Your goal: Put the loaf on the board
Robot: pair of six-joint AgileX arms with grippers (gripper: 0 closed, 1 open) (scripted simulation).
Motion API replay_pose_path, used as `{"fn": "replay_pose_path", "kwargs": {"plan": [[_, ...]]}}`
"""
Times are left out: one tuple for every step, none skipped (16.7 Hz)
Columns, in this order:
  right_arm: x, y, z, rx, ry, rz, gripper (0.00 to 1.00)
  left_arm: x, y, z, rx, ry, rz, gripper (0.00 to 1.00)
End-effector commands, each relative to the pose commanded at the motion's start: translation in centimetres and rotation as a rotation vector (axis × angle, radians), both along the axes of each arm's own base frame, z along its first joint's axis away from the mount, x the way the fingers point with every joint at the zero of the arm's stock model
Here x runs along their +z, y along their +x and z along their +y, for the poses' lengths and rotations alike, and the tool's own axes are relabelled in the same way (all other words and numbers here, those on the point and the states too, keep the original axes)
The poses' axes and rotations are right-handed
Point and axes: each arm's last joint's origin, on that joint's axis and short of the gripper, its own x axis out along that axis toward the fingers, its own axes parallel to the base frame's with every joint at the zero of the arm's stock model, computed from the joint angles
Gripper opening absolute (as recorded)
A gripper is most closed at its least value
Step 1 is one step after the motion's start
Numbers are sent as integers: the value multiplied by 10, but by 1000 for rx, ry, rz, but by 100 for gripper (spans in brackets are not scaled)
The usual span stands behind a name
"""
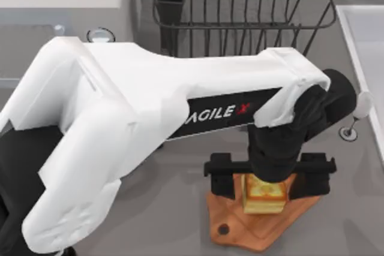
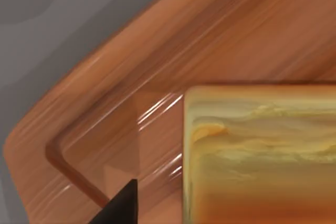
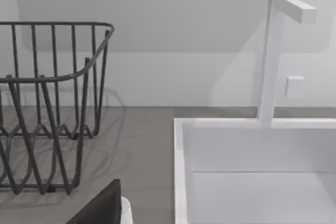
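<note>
The loaf [image 1: 262, 195] is a small pale-yellow block with a golden crust, resting on the reddish-brown board [image 1: 240, 232] at the table's front right. My left gripper [image 1: 267, 178] hangs straight over it, open, with its black fingers [image 1: 219, 179] spread well to either side of the loaf. In the left wrist view the loaf [image 2: 257, 150] lies inside the board's groove [image 2: 79, 156], and a black fingertip [image 2: 122, 205] stands apart from the loaf's side. The board's handle with its round hole [image 1: 224, 229] points to the front left. My right gripper [image 3: 100, 208] is parked near the sink.
A dark wire dish rack [image 1: 240, 10] stands at the back of the table, also seen as the rack [image 3: 47, 103] in the right wrist view. A white sink [image 3: 252, 171] with a faucet [image 3: 273, 56] lies along the right edge. My left arm's white body [image 1: 120, 124] covers the left half.
</note>
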Motion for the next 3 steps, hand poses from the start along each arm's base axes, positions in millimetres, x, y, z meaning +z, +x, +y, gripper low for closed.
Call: {"fn": "replay_pose_path", "kwargs": {"plan": [[0,0,0,0,0,0,100,0,0,0,0,0,0,100],[0,0,0,0,0,0,100,0,0,0,0,0,0,100],[0,0,0,0,0,0,100,0,0,0,0,0,0,100]]}}
